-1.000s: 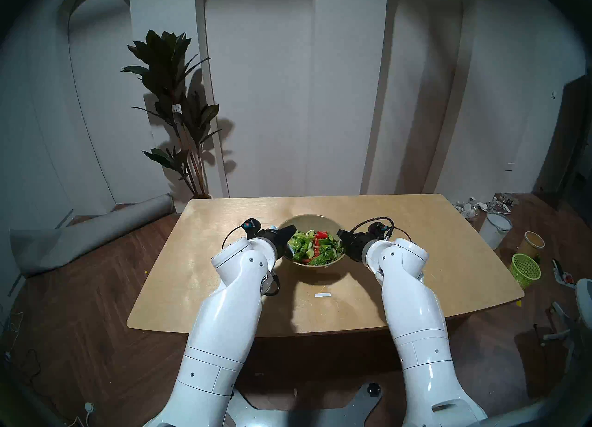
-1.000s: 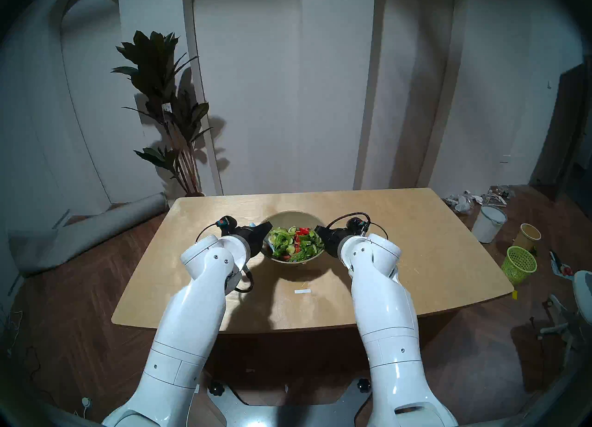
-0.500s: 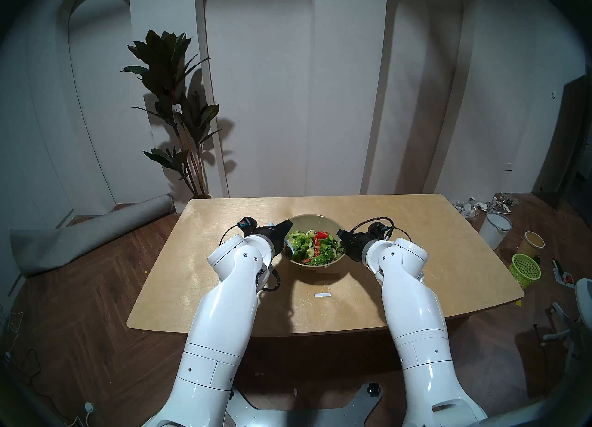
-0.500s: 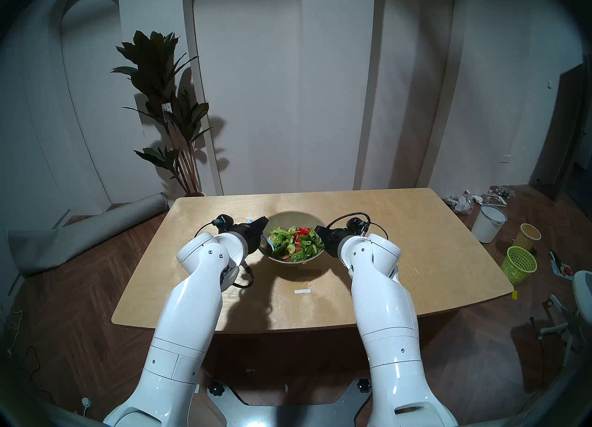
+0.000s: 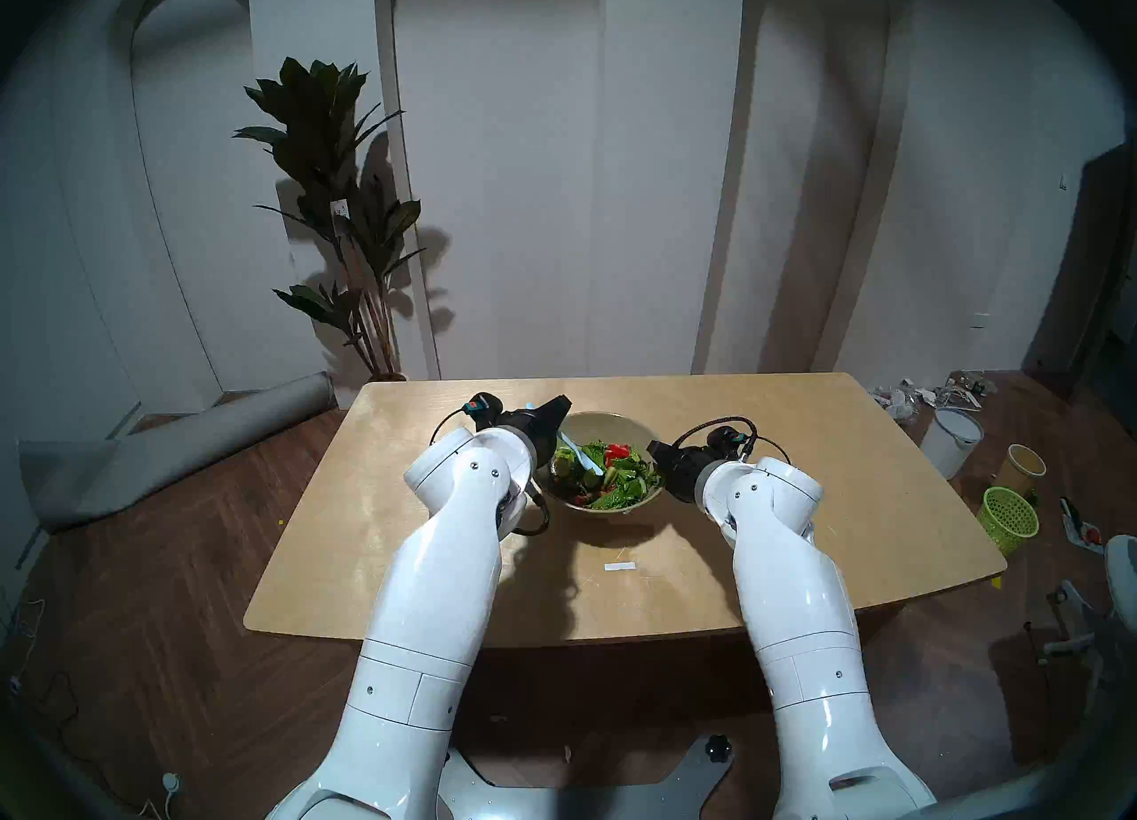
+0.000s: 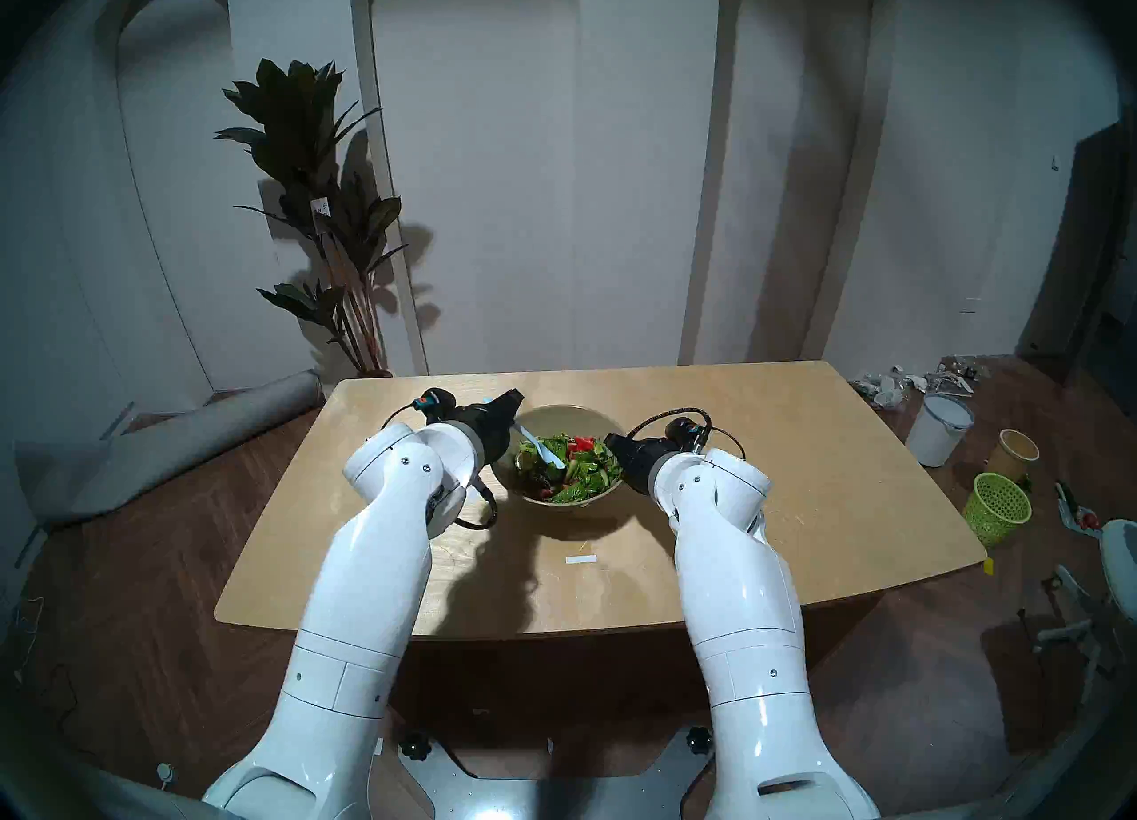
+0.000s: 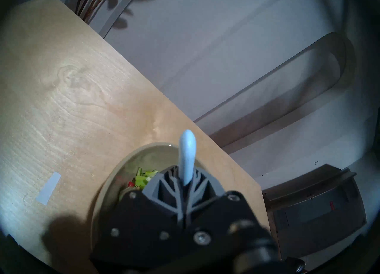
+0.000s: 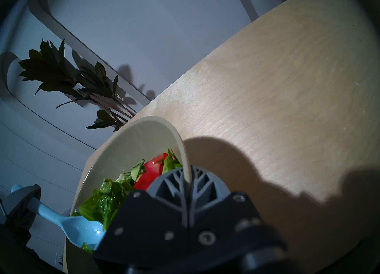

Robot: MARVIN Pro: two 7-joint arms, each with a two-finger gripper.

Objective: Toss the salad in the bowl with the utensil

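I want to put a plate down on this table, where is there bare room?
Bare wood on the table lies right of the right gripper, along the far edge behind the bowl, and left of the left arm. The near middle is free but for a white tape strip. Crowded: around the bowl, both arms flanking it.

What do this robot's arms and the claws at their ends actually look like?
Both arms are glossy white, rounded shells split by thin dark seams and dotted with small screws. Each narrows through a grey ring into a black wrist block. A looped black cable runs to each wrist, with a small red-and-teal plug. The left gripper and right gripper have black bases and grey fingers with a branching, tree-like ribbed lattice.
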